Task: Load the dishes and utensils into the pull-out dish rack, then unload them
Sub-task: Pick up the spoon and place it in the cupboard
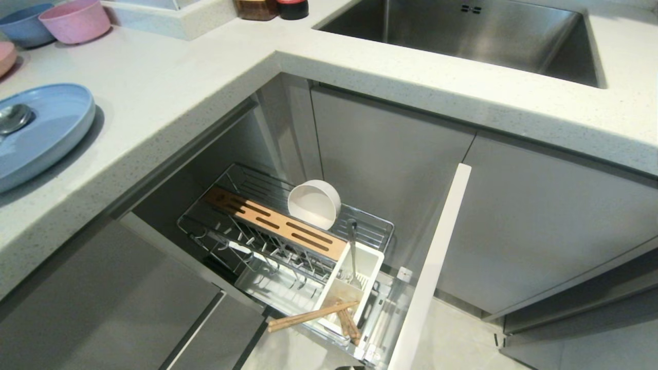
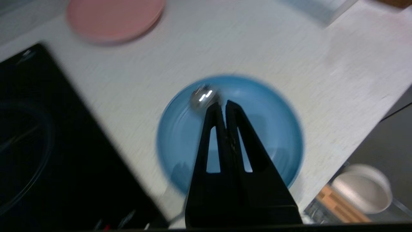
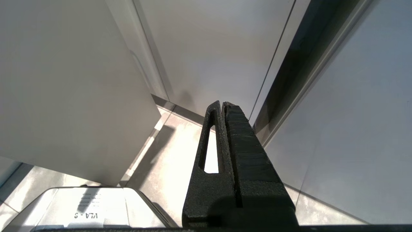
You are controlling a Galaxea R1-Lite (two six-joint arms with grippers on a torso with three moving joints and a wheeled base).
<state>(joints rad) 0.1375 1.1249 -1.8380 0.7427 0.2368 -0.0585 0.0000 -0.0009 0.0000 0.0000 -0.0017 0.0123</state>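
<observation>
Nearest, the pair of chopsticks was seen lying across the near rim of the white utensil caddy, 1 stick jutting left beyond it; being light, stiff wood, they would be best pinched together near the middle. A metal utensil handle stood upright in the caddy. Behind it, the cream-white bowl was tipped on its side in the pull-out dish rack, just beyond the slotted wooden strip; it was judged rigid, smooth and slippery, so its rim was the place to grip.

To the left, on the countertop, the light-blue plate lay flat with the silver spoon resting in it. The plate looked broad and shallow and would need taking by its edge; the spoon, thin and slick, by its handle.

The left gripper was held above the plate with its jaws pressed together, nothing visibly between them. The right gripper was parked low by the cabinet fronts, jaws likewise closed and empty.

Farther off, a pink plate lay on the counter.

Only 1 label was legible, reading "VLA - 8" or similar, upside down, on the robot's base.
</observation>
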